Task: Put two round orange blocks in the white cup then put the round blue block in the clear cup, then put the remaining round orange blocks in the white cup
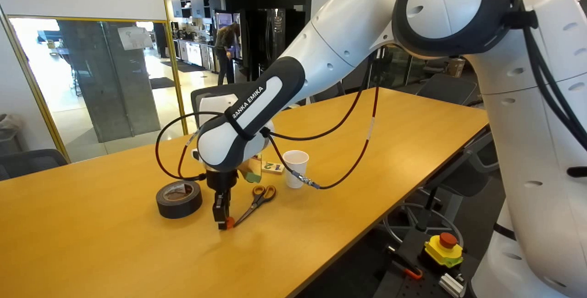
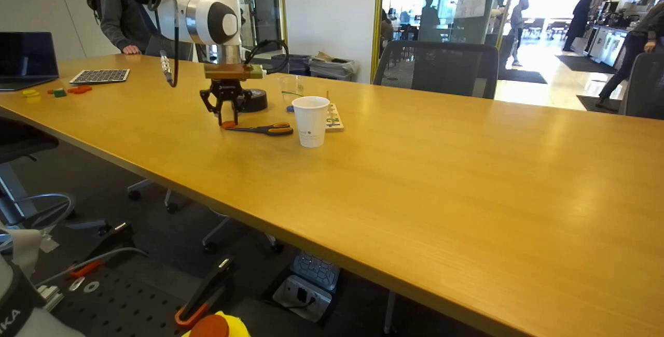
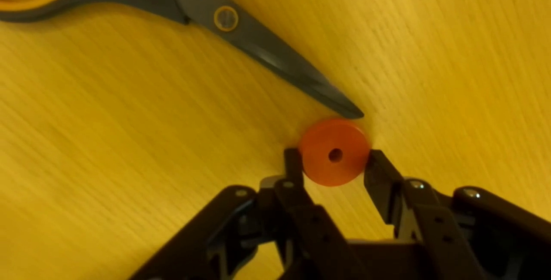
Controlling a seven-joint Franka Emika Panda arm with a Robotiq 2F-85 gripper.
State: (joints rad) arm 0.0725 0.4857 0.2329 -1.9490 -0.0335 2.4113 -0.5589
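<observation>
One white cup (image 2: 311, 125), inner bottom hidden, one clear cup (image 2: 291, 87) nearby, fingers (image 3: 294, 166) clamped on round orange block (image 3: 325, 158)

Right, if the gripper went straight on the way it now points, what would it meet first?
The tabletop, most likely: the gripper points down at it, closed on a round orange block. Whether it already touches is unclear.

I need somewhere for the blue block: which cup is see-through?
The clear cup, behind the white cup in an exterior view: its sides are transparent, the white one's opaque.
</observation>
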